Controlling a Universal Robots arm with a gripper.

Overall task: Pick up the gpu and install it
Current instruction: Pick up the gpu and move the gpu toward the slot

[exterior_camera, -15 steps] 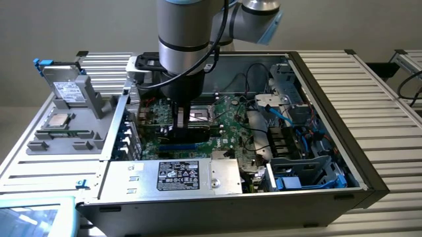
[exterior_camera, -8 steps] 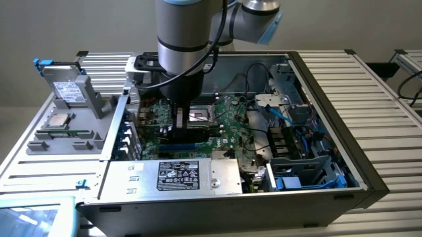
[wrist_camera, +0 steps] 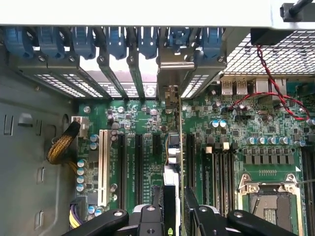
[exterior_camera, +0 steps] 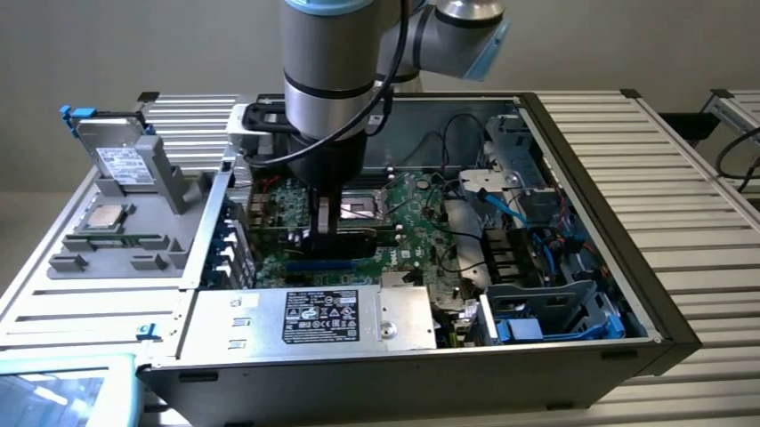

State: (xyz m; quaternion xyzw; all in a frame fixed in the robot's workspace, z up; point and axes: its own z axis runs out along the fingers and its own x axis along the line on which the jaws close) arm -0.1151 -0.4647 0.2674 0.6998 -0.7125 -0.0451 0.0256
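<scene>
Along the near edge of the open computer case (exterior_camera: 392,378), as the exterior view is presenting it, a silver power supply (exterior_camera: 309,316) with a black label is being carried. A drive cage (exterior_camera: 540,298) with blue cables (exterior_camera: 582,334) is being housed in the near corner on the exterior view's right. Behind these the green motherboard (exterior_camera: 410,227) is being displayed across the case floor, and the gripper (exterior_camera: 336,222) is being held low over its middle by the grey arm (exterior_camera: 333,62). The gpu (exterior_camera: 344,242) is being clamped between the two black fingers (wrist_camera: 147,221), which are being pressed against its two faces at a middling spread. The card is being held on edge, upright, over the black expansion slots, a few slots away from the white slot (wrist_camera: 103,167) and on the side of it nearer the processor socket (wrist_camera: 268,201). Whether its lower edge is touching a slot cannot be told. A metal bracket (wrist_camera: 170,73) in line with the card is being presented at the slotted rear wall of the case, beside the row of blue slot clips (wrist_camera: 113,42). The socket is being shown open, with the memory slots (wrist_camera: 219,172) lying between it and the card. Past the case edge on the exterior view's left, a grey fixture tray (exterior_camera: 119,258) is being used on the slatted table (exterior_camera: 665,160) to carry a processor chip (exterior_camera: 107,216) near its middle and an upright hard drive (exterior_camera: 119,160) at its far end.
</scene>
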